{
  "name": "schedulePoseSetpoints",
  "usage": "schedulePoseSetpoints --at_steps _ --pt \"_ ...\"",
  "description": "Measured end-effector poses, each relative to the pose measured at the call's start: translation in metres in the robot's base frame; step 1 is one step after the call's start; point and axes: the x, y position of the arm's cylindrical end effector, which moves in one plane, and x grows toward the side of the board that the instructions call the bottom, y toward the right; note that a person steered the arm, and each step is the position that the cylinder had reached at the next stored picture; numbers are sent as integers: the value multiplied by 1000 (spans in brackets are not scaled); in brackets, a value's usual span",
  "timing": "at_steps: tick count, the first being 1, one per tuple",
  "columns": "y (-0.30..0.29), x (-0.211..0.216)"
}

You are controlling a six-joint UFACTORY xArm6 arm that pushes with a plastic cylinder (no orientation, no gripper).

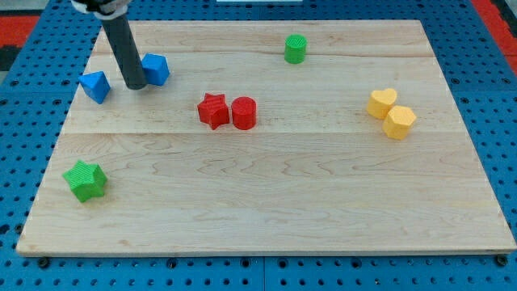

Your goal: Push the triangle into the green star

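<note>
The blue triangle [94, 86] lies near the board's upper left. The green star [86, 179] lies at the left edge, well below the triangle toward the view's bottom. My tip [135, 86] stands between the blue triangle on its left and a blue cube [155, 69] on its right, close to the cube and a short gap from the triangle. The dark rod rises from the tip toward the view's top left.
A red star [213, 110] and a red cylinder [244, 112] touch near the middle. A green cylinder [296, 49] sits at the top. A yellow heart [382, 103] and a yellow hexagon [399, 122] sit together at the right. The wooden board [266, 202] rests on a blue pegboard.
</note>
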Motion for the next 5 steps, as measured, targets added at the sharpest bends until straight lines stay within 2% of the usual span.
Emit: schedulePoseSetpoints --at_steps 2,3,4,5 --pt "-65 -46" --pt "-67 -6" --pt "-31 63" --pt "-23 94"
